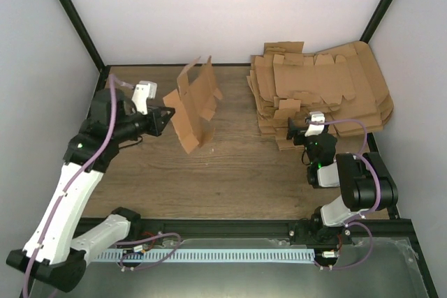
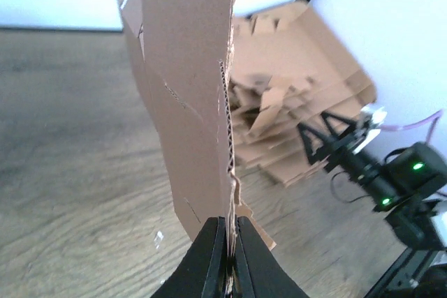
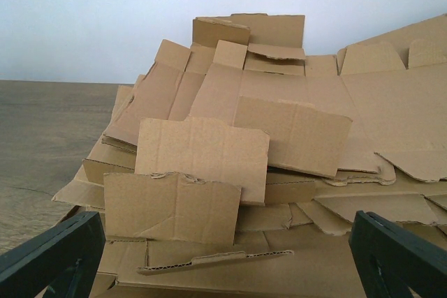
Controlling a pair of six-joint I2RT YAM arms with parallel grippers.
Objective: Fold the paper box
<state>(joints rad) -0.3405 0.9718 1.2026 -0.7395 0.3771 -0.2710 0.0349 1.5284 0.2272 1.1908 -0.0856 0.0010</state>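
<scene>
While the left hand pinched the paper box by one edge, the sheet stood upright over the left half of the tabletop, probably about to be laid flat on the table. The right hand stood spread and empty, facing the pile of flat sheets in the far right corner.

Paper box: matt brown corrugated cardboard, with the fluted core showing along its raw edge. At two o'clock on the table, the pile of flat sheets is the same dull, rough-cut board. The table is matt wood grain. The left gripper is smooth black plastic with a faint sheen.
</scene>
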